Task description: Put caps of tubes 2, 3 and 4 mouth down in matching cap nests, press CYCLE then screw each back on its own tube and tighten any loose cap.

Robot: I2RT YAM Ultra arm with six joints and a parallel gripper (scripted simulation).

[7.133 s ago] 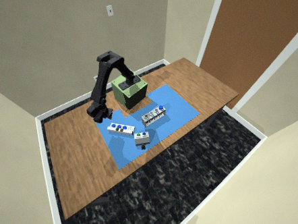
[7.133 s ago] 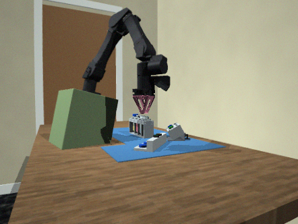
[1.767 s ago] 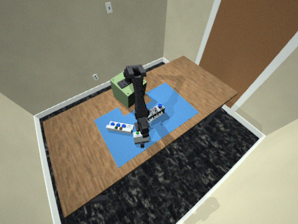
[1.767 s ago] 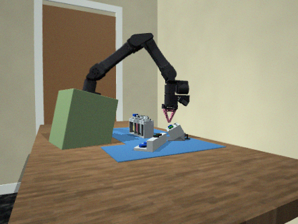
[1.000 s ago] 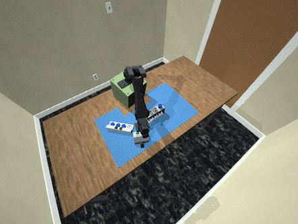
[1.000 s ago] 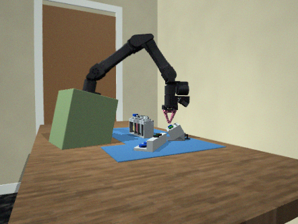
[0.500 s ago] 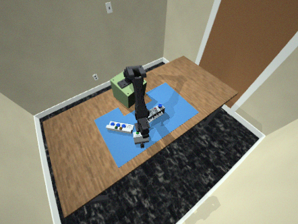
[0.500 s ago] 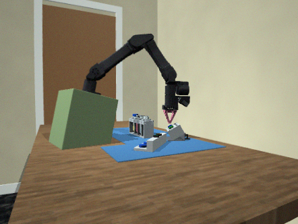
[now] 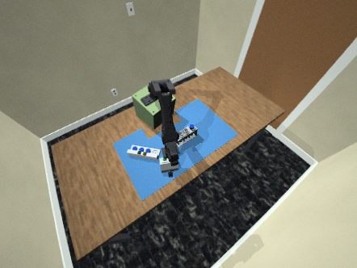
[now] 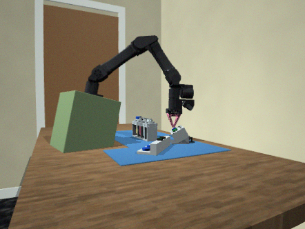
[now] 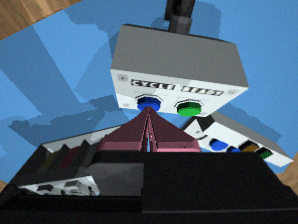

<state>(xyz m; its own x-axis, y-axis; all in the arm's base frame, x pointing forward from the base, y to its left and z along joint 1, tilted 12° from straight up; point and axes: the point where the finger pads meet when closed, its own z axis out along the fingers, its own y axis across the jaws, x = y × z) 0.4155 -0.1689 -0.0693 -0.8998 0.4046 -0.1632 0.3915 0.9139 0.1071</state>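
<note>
Wooden counter (image 9: pixel 93 169) with a blue mat (image 9: pixel 149 177) laid across its middle. The arm rises from a green block (image 10: pixel 84 125) at the back of the mat and reaches forward and down over the grey key box (image 11: pixel 175 62).

Gripper (image 11: pixel 149 114): pink jaws pressed together to a point, nothing between them. In the wrist view the tip sits at the blue CYCLE key (image 11: pixel 149 103), at its near edge; whether it touches or is pressing cannot be told. In the exterior view the tip hangs just above the sloped face of the key box. The green READY key (image 11: pixel 189 108) lies just beside the blue one, to the right in that view, apart from the tip. Labels CYCLE and READY are printed above the keys.

Cap tray CT (image 9: pixel 143 152): a long white block on the mat, to the left of the key box in the top view. Three blue caps (image 9: pixel 134 148) lie in a row in it; beside them a darker spot, too small to read. Lamp state cannot be told.

Decapping station DS (image 9: pixel 188 135): on the mat behind the key box, right of the arm in the top view. One blue cap (image 9: pixel 192 125) shows on a tube at its far end; the other tube tops look pale, uncapped.
</note>
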